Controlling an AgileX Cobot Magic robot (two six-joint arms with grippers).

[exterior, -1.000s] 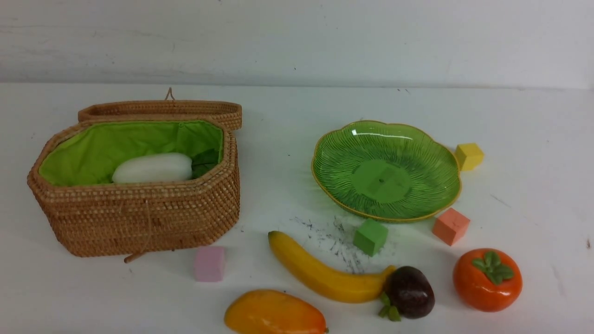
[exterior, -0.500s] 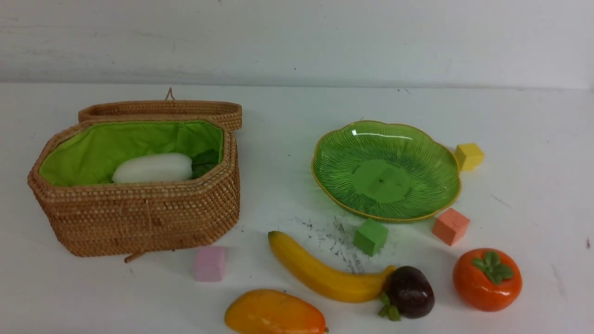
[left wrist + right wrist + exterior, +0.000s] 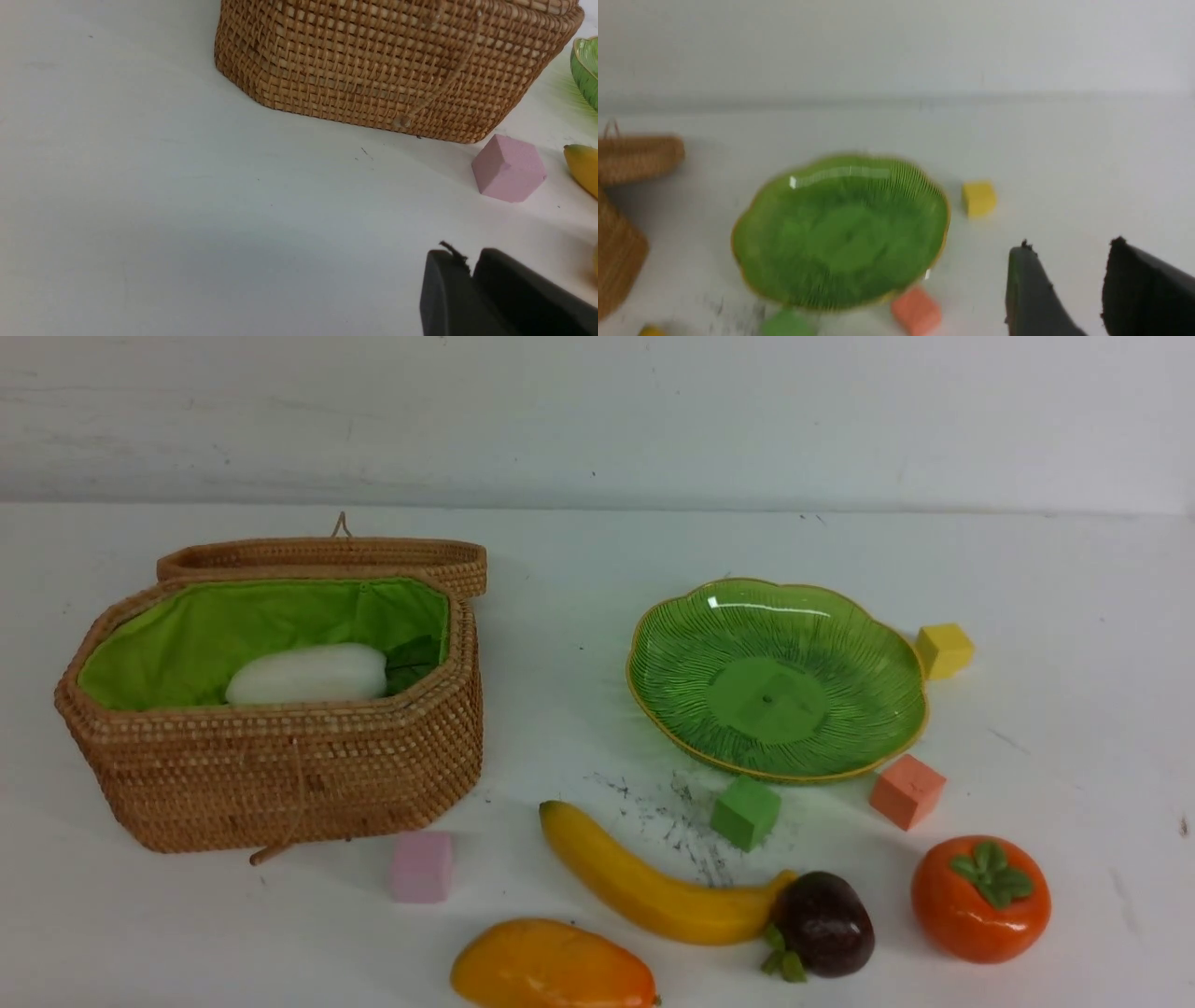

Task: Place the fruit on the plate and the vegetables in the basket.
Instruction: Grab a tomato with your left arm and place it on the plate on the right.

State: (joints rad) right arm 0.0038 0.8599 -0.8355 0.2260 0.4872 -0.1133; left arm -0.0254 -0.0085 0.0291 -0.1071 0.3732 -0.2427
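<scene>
Inside the basket lies the radish (banana near the plate); left gripper closed, right gripper parted.

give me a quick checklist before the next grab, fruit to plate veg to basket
1. plate bare, room for fruit: ok
2. basket lid open, white radish inside: ok
3. banana free of neighbours: not ok, its end looks to touch the dark round fruit
4. right gripper open and empty: ok
5. left gripper empty: ok, jaws together
6. other vegetables located: cannot tell, none in view
</scene>
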